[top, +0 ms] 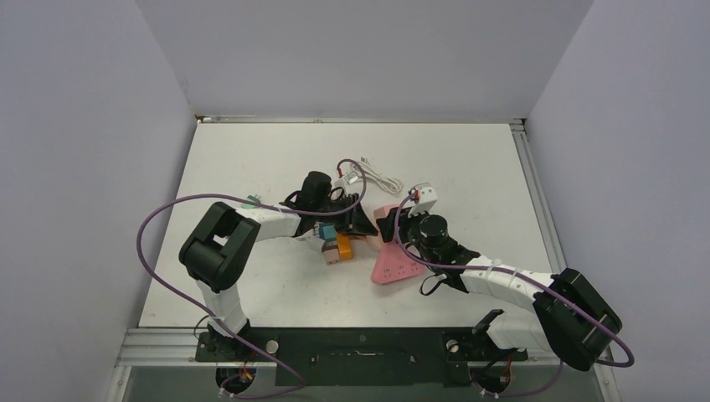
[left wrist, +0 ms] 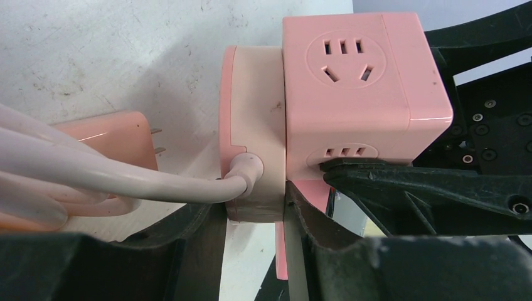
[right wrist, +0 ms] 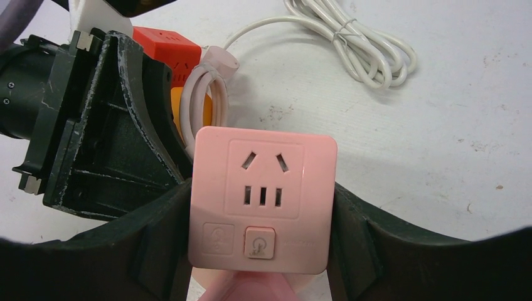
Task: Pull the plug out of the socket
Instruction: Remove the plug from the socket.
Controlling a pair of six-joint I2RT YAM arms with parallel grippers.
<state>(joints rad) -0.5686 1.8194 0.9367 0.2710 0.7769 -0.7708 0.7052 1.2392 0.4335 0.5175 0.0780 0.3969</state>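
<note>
Socket (right wrist: 263,200), a pink cube, sat pinched in your right pincer (right wrist: 263,241); your left pincer (left wrist: 256,219) pinched the plug (left wrist: 254,125) at its side.

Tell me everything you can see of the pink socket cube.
The socket cube is glossy pink plastic with rounded corners. The face toward the right wrist camera carries outlet slots and a power button; other faces carry outlets too. The right tool clamps two opposite sides. A paler plug with its cord sits flush against another side.
</note>
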